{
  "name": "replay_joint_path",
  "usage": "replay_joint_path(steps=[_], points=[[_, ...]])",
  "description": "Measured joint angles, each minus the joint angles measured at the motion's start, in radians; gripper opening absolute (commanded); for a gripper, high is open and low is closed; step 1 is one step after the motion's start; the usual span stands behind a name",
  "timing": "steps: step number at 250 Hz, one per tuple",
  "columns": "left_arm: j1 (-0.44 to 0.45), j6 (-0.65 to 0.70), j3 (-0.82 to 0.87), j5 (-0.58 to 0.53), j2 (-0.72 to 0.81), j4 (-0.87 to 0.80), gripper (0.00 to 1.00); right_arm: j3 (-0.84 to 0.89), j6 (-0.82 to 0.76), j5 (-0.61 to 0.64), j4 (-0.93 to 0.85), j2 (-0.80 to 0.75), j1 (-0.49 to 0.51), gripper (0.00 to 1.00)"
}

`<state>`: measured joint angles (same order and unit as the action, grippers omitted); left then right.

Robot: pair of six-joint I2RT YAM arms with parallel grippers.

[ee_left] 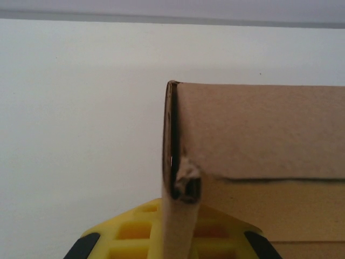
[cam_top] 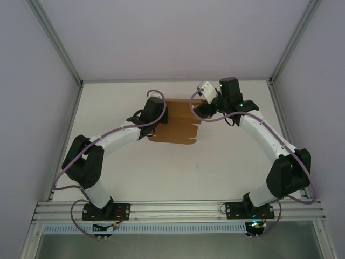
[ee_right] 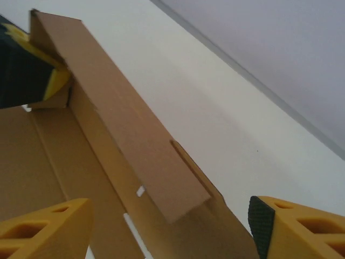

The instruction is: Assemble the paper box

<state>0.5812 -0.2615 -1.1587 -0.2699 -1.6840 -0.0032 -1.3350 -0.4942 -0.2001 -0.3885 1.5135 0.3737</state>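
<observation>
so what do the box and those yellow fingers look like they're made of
The paper box looks like plain brown cardboard, matte and unprinted: fibrous face, frayed at one creased corner, small die-cut slots. The yellow fingers look like moulded or printed plastic, faintly glossy, with hollow pockets. The black pad on one tip is probably rubber, but that is a guess.

You see the paper box (ee_left: 259,140) is matt brown cardboard, a little rough; the tabletop (ee_left: 81,108) looks smooth, matt white.
</observation>
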Motion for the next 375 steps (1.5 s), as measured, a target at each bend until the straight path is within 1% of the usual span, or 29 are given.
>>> replay_joint_path(steps=[21,29,49,60,76,88,112,135,170,233,251,274,293,316,336,343,361,375], points=[[0.0,0.0,-0.002,0.001,0.0,-0.016,0.0,-0.029,-0.042,-0.003,-0.023,0.032,0.001,0.72],[0.0,0.0,-0.003,0.001,0.0,-0.024,0.0,-0.041,-0.052,-0.003,-0.029,0.048,0.001,0.7],[0.001,0.0,-0.005,0.0,0.0,-0.039,0.0,-0.072,-0.077,-0.003,-0.042,0.093,0.001,0.61],[0.005,0.0,-0.01,0.0,-0.002,-0.051,0.0,-0.087,-0.094,-0.003,-0.047,0.115,0.005,0.54],[0.006,0.0,-0.019,-0.001,-0.004,-0.059,0.0,-0.102,-0.106,0.0,-0.05,0.141,0.01,0.48],[0.006,-0.001,-0.023,-0.002,-0.004,-0.064,0.0,-0.107,-0.113,0.01,-0.051,0.153,0.016,0.39],[0.006,-0.004,-0.027,-0.008,-0.004,-0.081,0.0,-0.107,-0.127,0.043,-0.047,0.16,0.033,0.23],[0.006,-0.01,-0.029,-0.013,-0.004,-0.1,0.0,-0.101,-0.121,0.077,-0.012,0.159,0.046,0.16],[0.009,-0.036,-0.042,-0.034,-0.013,-0.103,0.0,-0.056,-0.083,0.144,0.071,0.159,0.074,0.15],[0.019,-0.121,-0.081,-0.095,-0.073,-0.104,0.0,-0.001,0.088,0.365,0.247,0.173,0.171,0.16],[0.018,-0.144,-0.089,-0.102,-0.084,-0.106,0.0,0.0,0.153,0.428,0.288,0.193,0.192,0.16],[0.019,-0.17,-0.093,-0.101,-0.089,-0.106,0.0,0.009,0.293,0.479,0.335,0.209,0.204,0.18],[0.021,-0.183,-0.095,-0.093,-0.09,-0.097,0.0,0.04,0.42,0.488,0.396,0.207,0.205,0.2],[0.021,-0.193,-0.095,-0.088,-0.09,-0.096,0.0,0.087,0.578,0.461,0.493,0.206,0.205,0.21],[0.02,-0.199,-0.095,-0.089,-0.09,-0.097,0.0,0.126,0.699,0.437,0.579,0.206,0.204,0.23],[0.02,-0.2,-0.095,-0.089,-0.09,-0.097,0.0,0.134,0.731,0.431,0.598,0.206,0.204,0.25],[0.021,-0.203,-0.095,-0.088,-0.09,-0.095,0.0,0.142,0.794,0.424,0.631,0.206,0.204,0.25],[0.021,-0.208,-0.095,-0.088,-0.09,-0.093,0.0,0.147,0.826,0.426,0.645,0.203,0.206,0.28]])
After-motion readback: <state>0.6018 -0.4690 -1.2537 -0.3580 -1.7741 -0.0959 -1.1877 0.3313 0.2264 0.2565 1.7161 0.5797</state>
